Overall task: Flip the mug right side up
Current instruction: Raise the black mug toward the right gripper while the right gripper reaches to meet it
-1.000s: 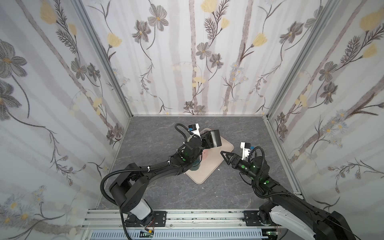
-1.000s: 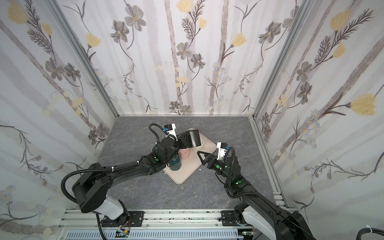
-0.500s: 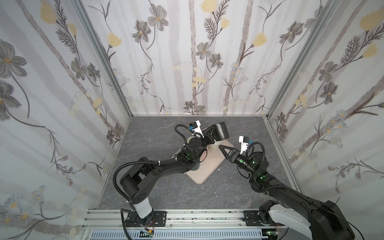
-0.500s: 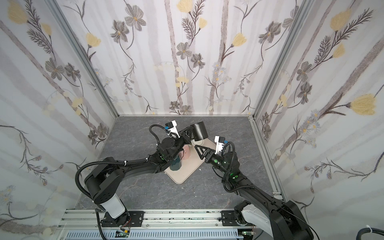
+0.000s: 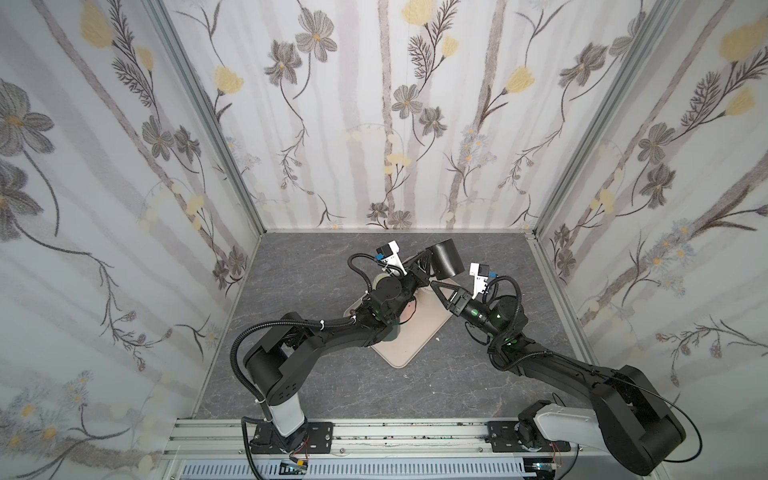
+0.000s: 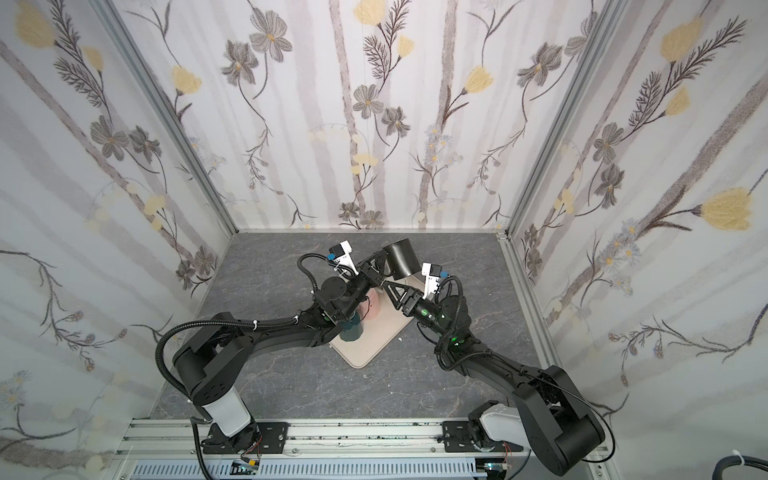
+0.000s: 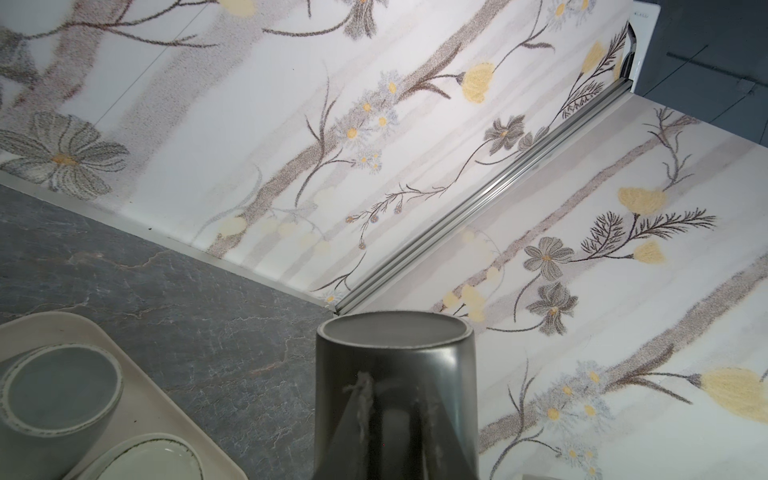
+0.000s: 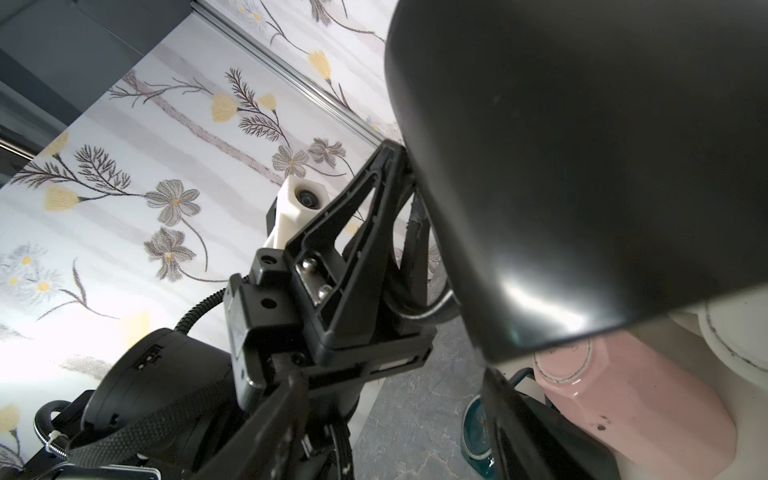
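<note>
The left gripper (image 5: pixel 424 267), pinched shut on the handle of the black mug (image 5: pixel 445 258), is lifting it, tilted, higher above the far corner of the beige tray (image 5: pixel 415 340) while the right gripper (image 5: pixel 435 285), jaws narrowing but still apart and empty, is closing in beneath it, probably for a reorienting handover.

Showing plain: glossy black cylindrical mug (image 5: pixel 445 258); pale beige rounded tray (image 5: pixel 415 338); pink faceted cup (image 8: pixel 623 399); teal cup (image 6: pixel 352 331). Running with lighter veins: dark grey stone-look tabletop (image 5: pixel 311 266). Carrying grey flowers, yellow blooms, brownish stripes: white wall panels (image 5: pixel 374 124).
</note>
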Robot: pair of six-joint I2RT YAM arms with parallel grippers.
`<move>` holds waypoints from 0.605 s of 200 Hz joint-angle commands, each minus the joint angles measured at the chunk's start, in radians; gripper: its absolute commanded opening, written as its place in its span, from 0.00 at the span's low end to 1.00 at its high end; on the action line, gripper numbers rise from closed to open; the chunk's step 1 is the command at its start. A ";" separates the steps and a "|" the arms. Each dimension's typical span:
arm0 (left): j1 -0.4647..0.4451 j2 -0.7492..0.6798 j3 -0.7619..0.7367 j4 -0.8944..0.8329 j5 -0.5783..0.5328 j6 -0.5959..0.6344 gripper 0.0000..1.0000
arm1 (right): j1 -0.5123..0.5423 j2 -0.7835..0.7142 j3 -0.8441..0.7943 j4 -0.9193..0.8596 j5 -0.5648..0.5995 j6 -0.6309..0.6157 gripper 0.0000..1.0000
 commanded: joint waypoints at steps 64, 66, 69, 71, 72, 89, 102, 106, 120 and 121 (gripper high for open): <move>0.005 0.006 -0.038 0.237 0.006 -0.116 0.00 | -0.005 0.099 0.053 0.215 0.005 0.064 0.60; 0.006 0.007 -0.037 0.239 0.007 -0.118 0.00 | -0.005 0.101 0.053 0.218 0.007 0.065 0.60; 0.006 0.008 -0.037 0.244 0.009 -0.122 0.00 | -0.005 0.104 0.054 0.220 0.007 0.066 0.60; 0.006 0.009 -0.037 0.248 0.010 -0.123 0.00 | -0.005 0.106 0.055 0.220 0.008 0.067 0.60; 0.006 0.009 -0.037 0.250 0.011 -0.125 0.00 | -0.005 0.107 0.055 0.220 0.008 0.068 0.60; 0.007 0.014 -0.034 0.266 0.013 -0.127 0.00 | -0.004 0.121 0.072 0.204 -0.008 0.066 0.59; 0.012 0.012 -0.027 0.253 0.016 -0.119 0.00 | -0.004 0.120 0.064 0.217 -0.006 0.069 0.59; 0.014 0.013 -0.023 0.249 0.018 -0.116 0.00 | -0.004 0.118 0.063 0.219 -0.003 0.069 0.59; 0.021 0.010 -0.017 0.238 0.015 -0.103 0.00 | -0.004 0.103 0.058 0.196 0.007 0.057 0.59; 0.022 0.010 -0.016 0.238 0.016 -0.103 0.00 | -0.003 0.102 0.058 0.193 0.008 0.055 0.59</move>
